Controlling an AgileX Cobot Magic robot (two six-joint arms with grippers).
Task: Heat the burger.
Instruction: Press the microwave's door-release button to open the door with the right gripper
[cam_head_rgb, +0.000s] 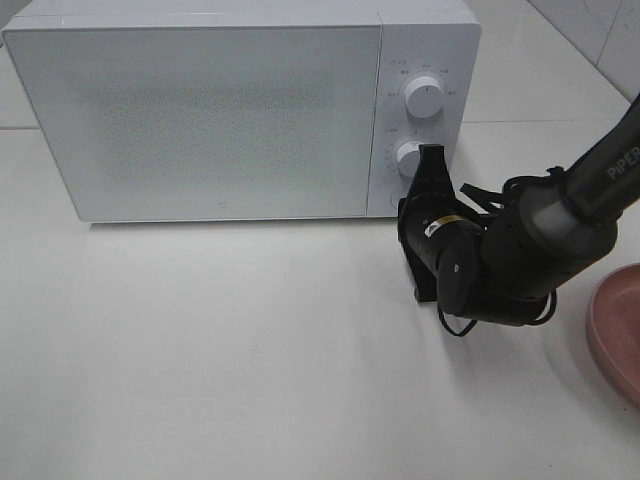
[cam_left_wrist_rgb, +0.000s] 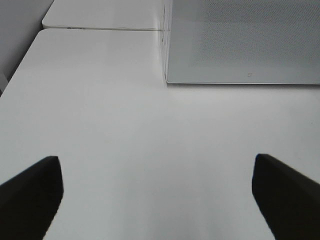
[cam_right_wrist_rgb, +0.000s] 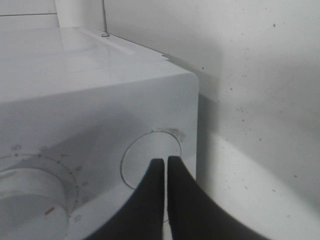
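The burger is out of view. The white microwave (cam_head_rgb: 200, 110) stands at the back of the table with its frosted door closed. My right gripper (cam_head_rgb: 432, 156) is shut with nothing in it, and its tips are at the control panel beside the lower knob (cam_head_rgb: 407, 157). In the right wrist view the closed fingertips of the right gripper (cam_right_wrist_rgb: 166, 161) point at a round button (cam_right_wrist_rgb: 145, 155) next to a dial (cam_right_wrist_rgb: 30, 200); I cannot tell if they touch it. My left gripper (cam_left_wrist_rgb: 157, 200) is open over bare table in front of the microwave (cam_left_wrist_rgb: 240, 45).
The upper knob (cam_head_rgb: 425, 98) sits above the lower one on the panel. A round pink plate (cam_head_rgb: 622, 330) lies at the right edge of the table, partly cut off. The right arm (cam_head_rgb: 560, 215) stretches between the plate and the microwave.
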